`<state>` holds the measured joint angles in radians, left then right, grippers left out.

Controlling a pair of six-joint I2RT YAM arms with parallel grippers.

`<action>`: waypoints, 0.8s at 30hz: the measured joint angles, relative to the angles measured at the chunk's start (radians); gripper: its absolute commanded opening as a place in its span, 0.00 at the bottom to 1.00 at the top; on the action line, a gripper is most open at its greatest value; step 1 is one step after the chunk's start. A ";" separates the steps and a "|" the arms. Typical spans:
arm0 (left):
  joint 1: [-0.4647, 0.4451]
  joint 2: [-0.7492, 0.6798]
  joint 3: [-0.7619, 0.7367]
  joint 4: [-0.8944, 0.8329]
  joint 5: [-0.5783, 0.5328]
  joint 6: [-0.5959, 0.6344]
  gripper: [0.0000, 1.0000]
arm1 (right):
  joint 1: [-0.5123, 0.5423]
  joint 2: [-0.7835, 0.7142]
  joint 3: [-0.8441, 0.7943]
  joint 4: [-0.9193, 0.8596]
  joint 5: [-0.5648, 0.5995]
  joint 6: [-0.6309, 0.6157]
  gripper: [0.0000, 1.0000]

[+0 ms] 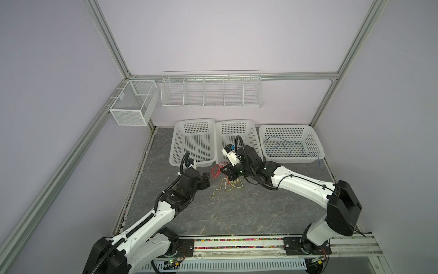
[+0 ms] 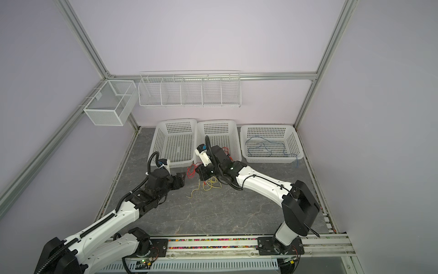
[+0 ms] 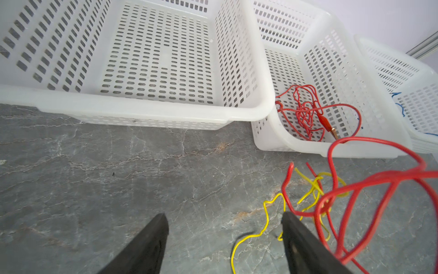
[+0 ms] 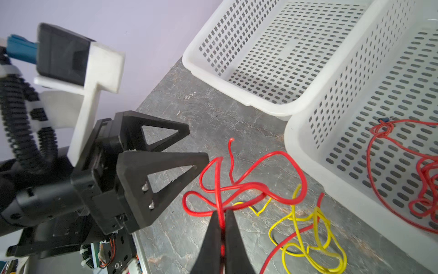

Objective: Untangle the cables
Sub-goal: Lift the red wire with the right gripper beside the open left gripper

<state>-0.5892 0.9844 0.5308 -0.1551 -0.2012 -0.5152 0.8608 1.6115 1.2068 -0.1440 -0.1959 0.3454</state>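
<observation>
Right gripper is clamped on red cable, looped with yellow cable on the table before the middle basket; left gripper, jaws apart and empty nearby, is best closed on yellow so red can be drawn clear slowly.

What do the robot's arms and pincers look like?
The left arm and right arm are glossy white shells with black joints and a black ribbed hose alongside. The left gripper and right gripper have two matte black, tapering triangular fingers; a white bracket carries a black camera.
</observation>
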 measured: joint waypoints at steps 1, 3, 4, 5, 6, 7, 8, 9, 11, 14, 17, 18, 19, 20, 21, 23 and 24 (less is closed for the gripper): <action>0.000 0.003 0.000 0.000 0.000 0.000 0.76 | 0.000 0.004 -0.006 0.004 -0.005 0.005 0.06; 0.000 0.006 0.000 0.000 0.000 0.000 0.76 | 0.000 0.013 -0.022 0.016 -0.021 0.017 0.06; 0.000 0.006 0.000 0.000 0.000 0.000 0.76 | 0.000 0.019 -0.031 0.023 -0.034 0.024 0.06; 0.000 0.006 0.001 0.000 0.000 0.000 0.76 | 0.000 0.026 -0.039 0.029 -0.048 0.031 0.06; 0.000 0.006 0.002 0.000 0.000 0.000 0.76 | 0.000 0.035 -0.046 0.033 -0.065 0.039 0.06; 0.000 0.006 0.003 0.000 0.000 0.000 0.76 | 0.000 0.046 -0.052 0.041 -0.084 0.048 0.06; 0.000 0.006 0.004 0.000 0.000 0.000 0.76 | 0.000 0.056 -0.056 0.048 -0.098 0.055 0.06; 0.000 0.006 0.006 0.000 0.000 0.000 0.76 | 0.000 0.068 -0.061 0.057 -0.117 0.063 0.06; 0.000 0.005 0.007 -0.001 0.000 0.000 0.76 | 0.000 0.085 -0.069 0.070 -0.146 0.075 0.06; 0.000 0.000 0.008 -0.002 0.000 0.000 0.76 | 0.000 0.100 -0.076 0.076 -0.180 0.085 0.06; 0.000 -0.010 0.008 -0.004 -0.001 0.000 0.76 | 0.000 0.107 -0.076 0.082 -0.209 0.085 0.06; 0.000 -0.012 0.008 -0.005 -0.001 0.000 0.76 | 0.002 0.106 -0.076 0.084 -0.219 0.085 0.06; 0.000 -0.014 0.008 -0.005 -0.001 0.000 0.76 | 0.003 0.106 -0.077 0.087 -0.229 0.084 0.06; 0.000 -0.017 0.008 -0.005 -0.001 0.000 0.76 | 0.003 0.106 -0.077 0.091 -0.240 0.082 0.06; 0.000 -0.019 0.008 -0.007 -0.001 0.000 0.76 | 0.004 0.105 -0.077 0.093 -0.253 0.080 0.06; 0.000 -0.022 0.008 -0.008 -0.002 0.000 0.76 | 0.005 0.096 -0.077 0.099 -0.289 0.077 0.06; 0.000 -0.023 0.008 -0.008 -0.002 -0.001 0.76 | 0.005 0.088 -0.077 0.103 -0.311 0.076 0.06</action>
<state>-0.5892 0.9619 0.5385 -0.1635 -0.2028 -0.5159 0.8658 1.6993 1.1294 -0.0414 -0.5068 0.4217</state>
